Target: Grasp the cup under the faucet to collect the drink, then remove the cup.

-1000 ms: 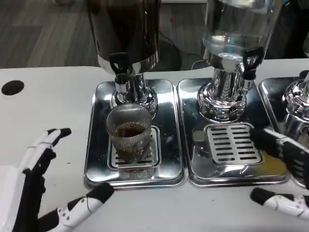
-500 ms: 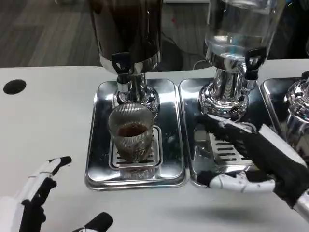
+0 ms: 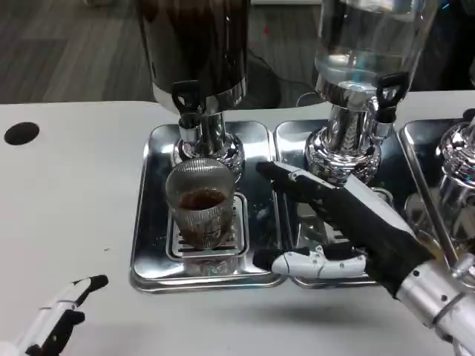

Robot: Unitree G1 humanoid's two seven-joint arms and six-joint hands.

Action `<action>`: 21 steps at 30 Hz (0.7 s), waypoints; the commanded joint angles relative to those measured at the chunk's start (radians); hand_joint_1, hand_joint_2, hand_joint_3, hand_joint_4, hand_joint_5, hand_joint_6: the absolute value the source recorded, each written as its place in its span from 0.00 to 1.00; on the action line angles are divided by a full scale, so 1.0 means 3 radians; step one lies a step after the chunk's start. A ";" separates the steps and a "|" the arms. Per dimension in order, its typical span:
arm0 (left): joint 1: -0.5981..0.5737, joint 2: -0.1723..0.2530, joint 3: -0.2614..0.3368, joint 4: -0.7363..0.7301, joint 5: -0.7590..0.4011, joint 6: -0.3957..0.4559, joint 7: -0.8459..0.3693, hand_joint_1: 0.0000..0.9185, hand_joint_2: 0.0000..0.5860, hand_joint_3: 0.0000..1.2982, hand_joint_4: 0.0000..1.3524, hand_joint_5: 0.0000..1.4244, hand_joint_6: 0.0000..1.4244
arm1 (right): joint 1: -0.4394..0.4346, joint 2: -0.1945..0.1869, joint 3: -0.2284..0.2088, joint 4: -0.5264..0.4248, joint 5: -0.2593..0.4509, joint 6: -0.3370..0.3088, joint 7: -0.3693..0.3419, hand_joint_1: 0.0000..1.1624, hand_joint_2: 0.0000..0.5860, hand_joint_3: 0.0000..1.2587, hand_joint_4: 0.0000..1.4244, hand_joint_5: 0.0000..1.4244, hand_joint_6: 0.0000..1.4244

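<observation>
A ribbed clear cup (image 3: pixel 200 203) with dark drink in its lower part stands on the drain grille of the left steel tray (image 3: pixel 152 245), right under the black faucet (image 3: pixel 185 100) of the dark dispenser. My right hand (image 3: pixel 349 222) is open, fingers spread, reaching in from the right; its fingertips are a short way right of the cup, not touching it. My left hand (image 3: pixel 56 319) is at the bottom left corner, held above the table, with only its fingertips showing and nothing in them.
A second dispenser (image 3: pixel 356 81) with clear liquid stands on the middle tray (image 3: pixel 297 148), partly under my right hand. A third dispenser base (image 3: pixel 456 159) is at the right edge. A black hole (image 3: pixel 21 133) marks the table's left side.
My right hand has swept leftward over the middle tray toward the cup. My left hand has pulled back down toward the bottom left corner. The cup stays put.
</observation>
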 commanded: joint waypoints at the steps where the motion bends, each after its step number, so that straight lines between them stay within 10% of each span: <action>1: 0.0096 -0.0010 0.0073 0.0045 -0.0058 -0.0112 0.0032 0.00 0.07 0.18 0.14 0.24 0.52 | -0.0207 0.0119 0.0071 0.0108 -0.0071 0.0125 -0.0100 0.59 0.15 0.06 0.02 0.04 0.03; 21: 0.0191 -0.0066 0.0196 0.0190 -0.0163 -0.0344 0.0006 0.00 0.08 0.19 0.14 0.24 0.52 | -0.0568 0.0438 0.0243 0.0565 -0.0225 0.0170 -0.0357 0.60 0.16 0.05 0.01 0.03 0.02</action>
